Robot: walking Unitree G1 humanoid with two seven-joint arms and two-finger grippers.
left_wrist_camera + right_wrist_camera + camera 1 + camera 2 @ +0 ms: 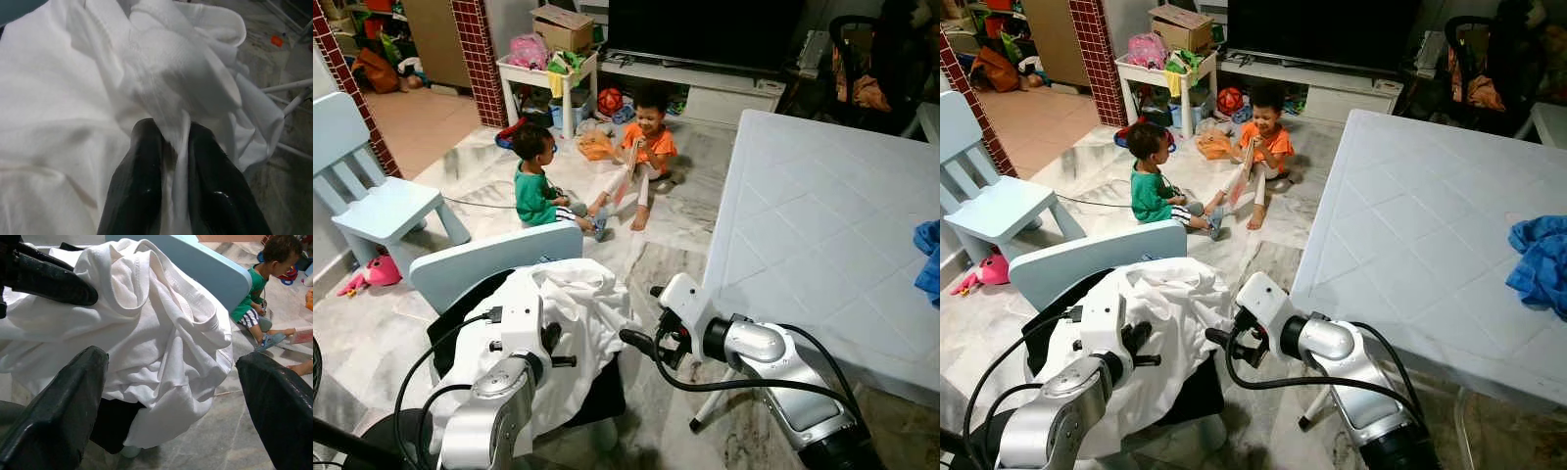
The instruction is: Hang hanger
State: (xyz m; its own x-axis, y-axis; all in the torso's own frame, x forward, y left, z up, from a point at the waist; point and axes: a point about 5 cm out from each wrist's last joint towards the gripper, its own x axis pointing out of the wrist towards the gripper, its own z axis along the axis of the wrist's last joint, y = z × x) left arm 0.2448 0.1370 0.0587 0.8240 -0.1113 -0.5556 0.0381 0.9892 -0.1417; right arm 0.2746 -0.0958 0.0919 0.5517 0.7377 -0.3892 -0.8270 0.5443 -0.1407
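A crumpled white shirt lies heaped on a small light-blue chair, with dark cloth beneath it. In the left wrist view my left gripper is shut on a fold of the white shirt, the cloth pinched between its two black fingers. My right gripper hovers just to the right of the heap, open, its fingers spread wide with the shirt in front of them and nothing between them. I see no hanger.
A white table stands close on the right, with a blue cloth at its edge. Two children sit on the marble floor ahead. Another light-blue chair and a pink toy are at the left.
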